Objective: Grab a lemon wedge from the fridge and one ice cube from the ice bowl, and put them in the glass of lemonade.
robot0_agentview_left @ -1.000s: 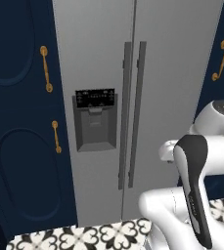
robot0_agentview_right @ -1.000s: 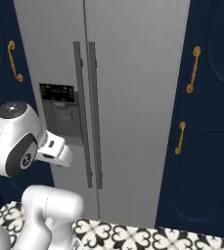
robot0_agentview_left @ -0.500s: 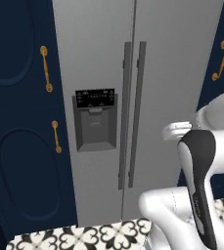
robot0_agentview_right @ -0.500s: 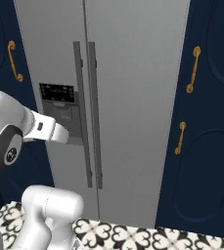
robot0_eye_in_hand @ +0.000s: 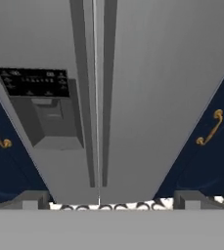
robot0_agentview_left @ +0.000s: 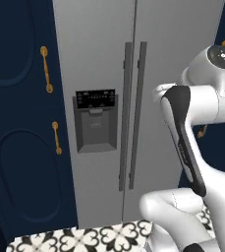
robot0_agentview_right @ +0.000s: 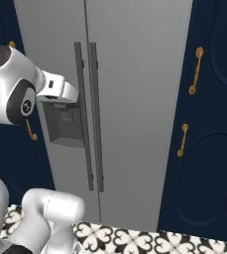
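1. Hand view, nearest: the hand [robot0_eye_in_hand: 108, 204] shows as two grey finger stubs low in the frame, one [robot0_eye_in_hand: 31, 200] to the left and one to the right, standing wide apart with nothing between them.
2. Arm: a white Franka arm with dark joints rises at the lower right of the left base view and the lower left of the right base view. Its upper links are raised in front of the fridge, and in the right base view the wrist reaches toward the left door near the dispenser.
3. Floor [robot0_agentview_left: 84, 238]: black-and-white patterned tile, seen as a strip at the foot of the fridge in both base views and along the lower part of the hand view.
4. Fridge [robot0_agentview_left: 153, 29]: tall, grey, two doors, both closed, seam running down the middle. It stands straight ahead of the hand, apart from it.
5. Bar handles [robot0_agentview_left: 133, 113]: two long vertical grey bars, one on each side of the seam, close together.
6. Dispenser panel [robot0_agentview_left: 95, 100]: dark control strip on the left door, with a grey recess directly under it.
7. Navy cabinets [robot0_agentview_right: 214, 149]: flank the fridge on both sides, with arched panel fronts.
8. Gold handles [robot0_agentview_right: 196, 70]: short vertical pulls, two per side, one above the other.
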Robot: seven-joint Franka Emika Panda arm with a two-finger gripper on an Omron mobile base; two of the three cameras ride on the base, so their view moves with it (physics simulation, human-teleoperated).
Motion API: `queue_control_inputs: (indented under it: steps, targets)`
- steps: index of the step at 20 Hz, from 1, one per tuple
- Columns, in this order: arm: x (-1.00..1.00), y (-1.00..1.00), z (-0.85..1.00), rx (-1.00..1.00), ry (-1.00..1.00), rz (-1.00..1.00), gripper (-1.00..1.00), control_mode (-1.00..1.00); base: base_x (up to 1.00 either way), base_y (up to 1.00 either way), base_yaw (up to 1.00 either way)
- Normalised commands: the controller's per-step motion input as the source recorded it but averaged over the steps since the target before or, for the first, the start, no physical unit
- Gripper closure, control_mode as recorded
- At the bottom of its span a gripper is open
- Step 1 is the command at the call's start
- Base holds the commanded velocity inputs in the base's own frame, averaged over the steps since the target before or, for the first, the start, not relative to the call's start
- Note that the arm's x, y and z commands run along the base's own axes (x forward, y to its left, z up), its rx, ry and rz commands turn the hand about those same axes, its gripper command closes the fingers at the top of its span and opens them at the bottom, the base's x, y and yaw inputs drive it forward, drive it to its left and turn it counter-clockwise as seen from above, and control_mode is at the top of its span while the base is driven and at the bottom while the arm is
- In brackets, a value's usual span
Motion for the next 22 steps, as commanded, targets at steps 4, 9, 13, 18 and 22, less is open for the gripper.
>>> queue_control_inputs:
  steps: [4, 9, 13, 18, 22]
  targets:
    - [1.0, -0.02, -0.59, 0.0, -0.05, 0.0, -1.0, -1.0, 0.0, 0.0, 0.0]
    - [1.0, -0.11, -0.4, 0.0, -0.04, -0.03, -1.0, -1.0, 0.0, 0.0, 0.0]
    - [1.0, -0.21, -0.2, 0.06, -0.02, -0.07, -1.0, -1.0, 0.0, 0.0, 0.0]
    - [0.92, -0.02, -0.22, 0.12, -0.01, -0.03, -1.0, -1.0, 0.0, 0.0, 0.0]
    - [0.6, 0.0, -0.1, 0.01, 0.01, 0.0, -1.0, -1.0, 0.0, 0.0, 0.0]
